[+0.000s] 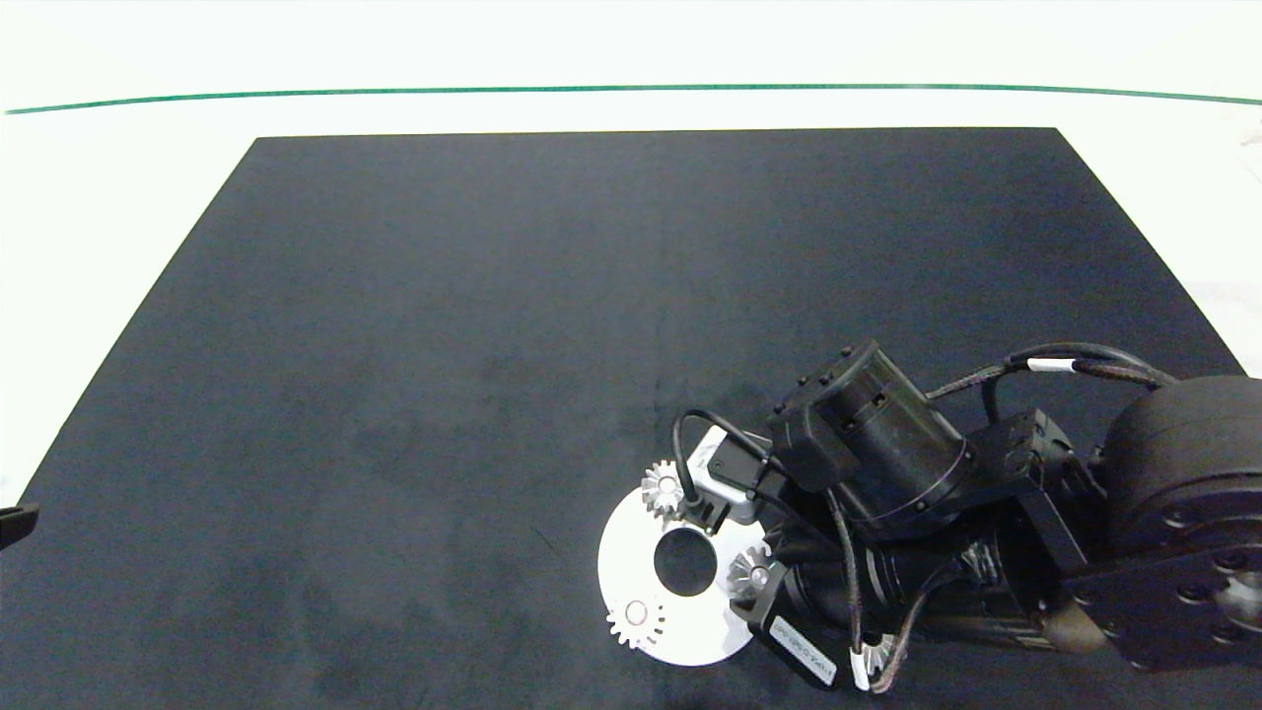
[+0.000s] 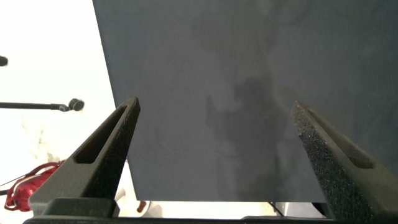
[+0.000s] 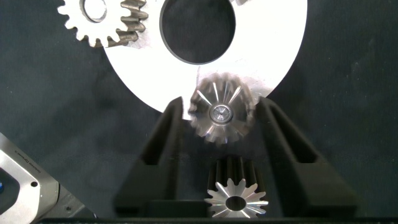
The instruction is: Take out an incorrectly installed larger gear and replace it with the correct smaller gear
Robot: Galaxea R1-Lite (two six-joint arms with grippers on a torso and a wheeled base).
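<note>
Smaller gear (image 3: 221,115) sits on a peg (image 3: 220,112) at the right edge of the white disc (image 3: 273,56), with my right gripper (image 3: 221,103) open around it. If it is cocked there, I judge it could jam or lift off when I back away. The disc also carries two other gears (image 1: 663,488) (image 1: 636,621), the larger gear (image 3: 236,200) lies on the mat (image 3: 50,124) just right, and the left gripper (image 2: 214,109) hangs spread apart far left.

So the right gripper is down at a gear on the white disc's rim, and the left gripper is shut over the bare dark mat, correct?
Not quite. The left gripper is open, not shut: the left wrist view shows it spread wide over the bare dark mat, holding nothing. The rest holds: the right gripper is down at a gear on the white disc's rim.
</note>
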